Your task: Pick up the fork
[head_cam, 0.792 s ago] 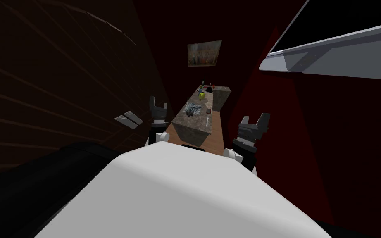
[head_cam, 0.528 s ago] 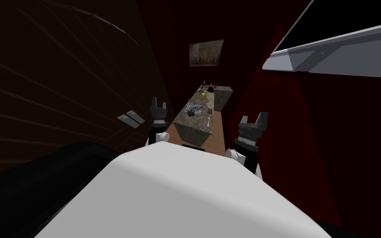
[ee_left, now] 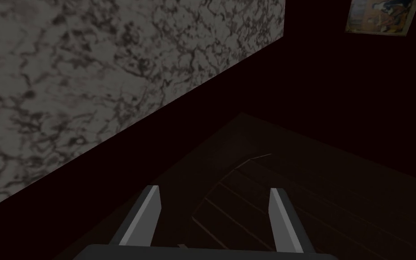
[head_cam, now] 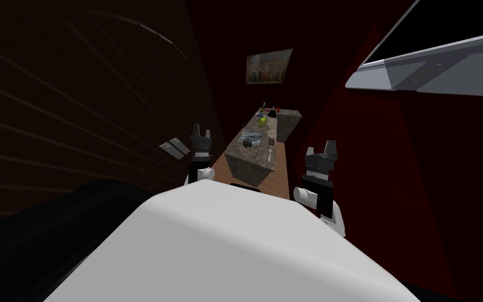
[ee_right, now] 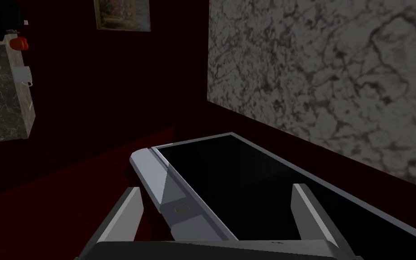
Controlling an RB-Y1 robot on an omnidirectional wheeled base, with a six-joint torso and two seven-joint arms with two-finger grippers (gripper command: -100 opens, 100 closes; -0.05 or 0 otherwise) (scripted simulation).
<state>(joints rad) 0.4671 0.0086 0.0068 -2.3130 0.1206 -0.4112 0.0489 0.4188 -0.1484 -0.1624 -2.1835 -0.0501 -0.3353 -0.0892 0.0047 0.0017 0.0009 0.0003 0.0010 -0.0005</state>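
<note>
The fork is a small pale sliver lying on the near right part of a long marble-topped counter ahead of me. My left gripper is raised to the left of the counter's near end, open and empty; a marbled surface lies beyond its fingers. My right gripper is held up to the right of the counter, short of the fork, also open with nothing in it.
On the counter lie a grey heap, a small dark flat item, a yellow-green object and a black object. A grey door leaf juts in at the upper right. Dark walls hem in a narrow wooden floor strip.
The whole head view has slid rightwards, so I have turned or moved. My right forearm has swung and its gripper now stands more upright. Both grippers stay open.
</note>
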